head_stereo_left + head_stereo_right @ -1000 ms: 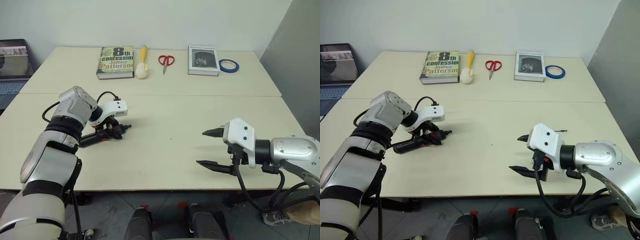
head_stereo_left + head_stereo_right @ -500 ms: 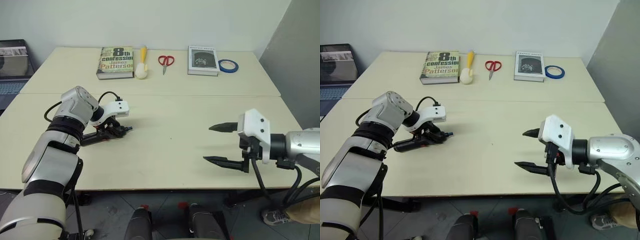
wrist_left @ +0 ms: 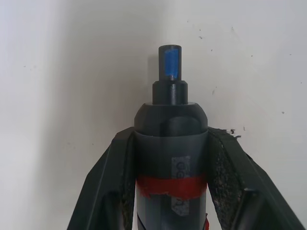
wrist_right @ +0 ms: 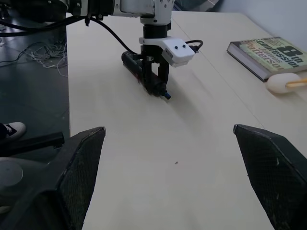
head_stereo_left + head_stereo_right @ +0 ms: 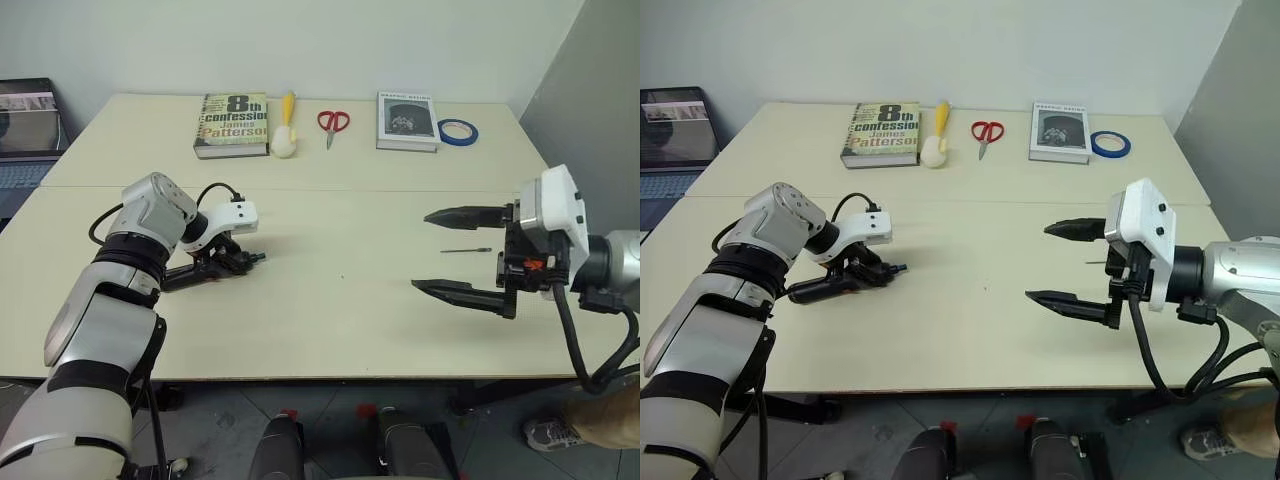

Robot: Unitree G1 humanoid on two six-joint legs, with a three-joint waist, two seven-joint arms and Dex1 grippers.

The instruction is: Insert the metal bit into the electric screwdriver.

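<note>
The electric screwdriver (image 5: 205,269), black with a red band, lies low over the left side of the table (image 5: 330,320). My left gripper (image 5: 222,262) is shut on it; in the left wrist view both pads clamp the screwdriver (image 3: 170,158) at the red band and its small tip points away. The metal bit (image 5: 465,250), a thin dark rod, lies on the table at the right. My right gripper (image 5: 422,250) hovers above the table with its fingers wide open and nothing between them, tips pointing left, the bit just behind them. The right wrist view looks across at the held screwdriver (image 4: 144,72).
Along the far edge lie a paperback book (image 5: 232,125), a yellow-handled brush (image 5: 286,135), red scissors (image 5: 331,122), a second book (image 5: 406,121) and a blue tape roll (image 5: 457,130). A laptop (image 5: 25,130) stands off the left side. A seam (image 5: 400,191) joins two tabletops.
My right gripper has risen and drawn back to the right, still open, uncovering the bit on the table. The left gripper has stayed in place and closed on the screwdriver.
</note>
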